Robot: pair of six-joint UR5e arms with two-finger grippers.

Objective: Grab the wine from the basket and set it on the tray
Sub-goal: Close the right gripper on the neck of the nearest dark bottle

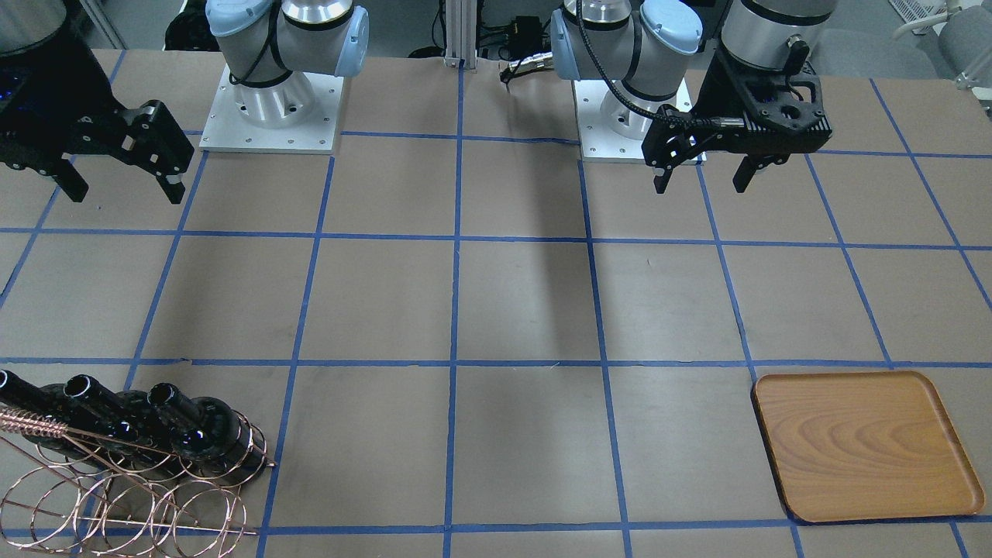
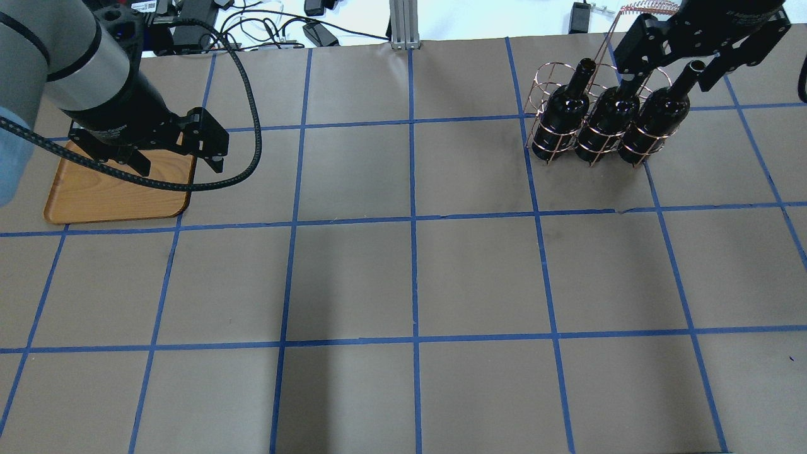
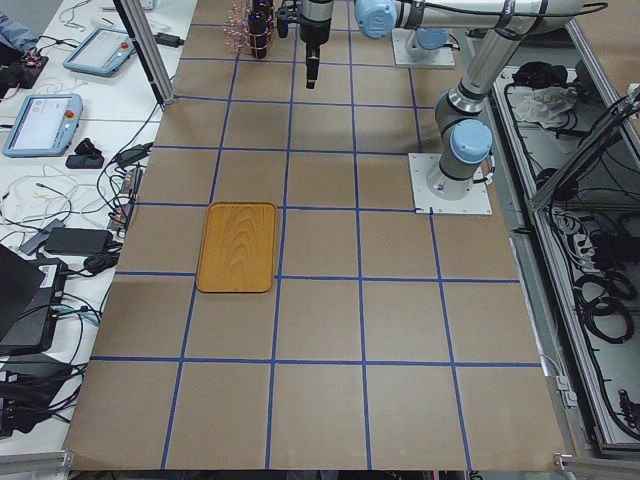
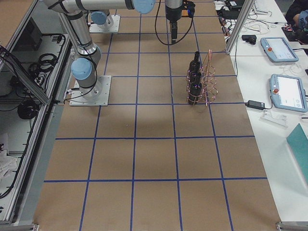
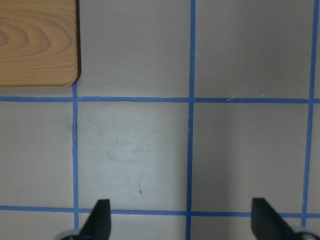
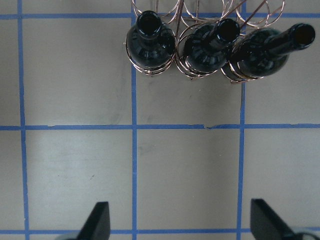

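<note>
Three near-black wine bottles (image 2: 563,113) (image 2: 605,116) (image 2: 656,116) stand upright in the copper wire basket (image 2: 547,70) at the far right of the table. They also show in the right wrist view (image 6: 150,40), at its top. My right gripper (image 2: 667,79) (image 6: 181,222) hangs open and empty above the table, just on my side of the basket, touching nothing. The wooden tray (image 2: 120,192) (image 1: 864,446) lies bare at the far left. My left gripper (image 2: 179,167) (image 5: 181,220) is open and empty, above the table beside the tray's corner (image 5: 35,42).
Brown paper with a blue tape grid (image 2: 413,221) covers the table. The two arm bases (image 1: 271,108) (image 1: 632,116) stand at my edge. Cables and teach pendants (image 4: 279,48) lie beyond the far edge, behind an aluminium post (image 2: 400,25).
</note>
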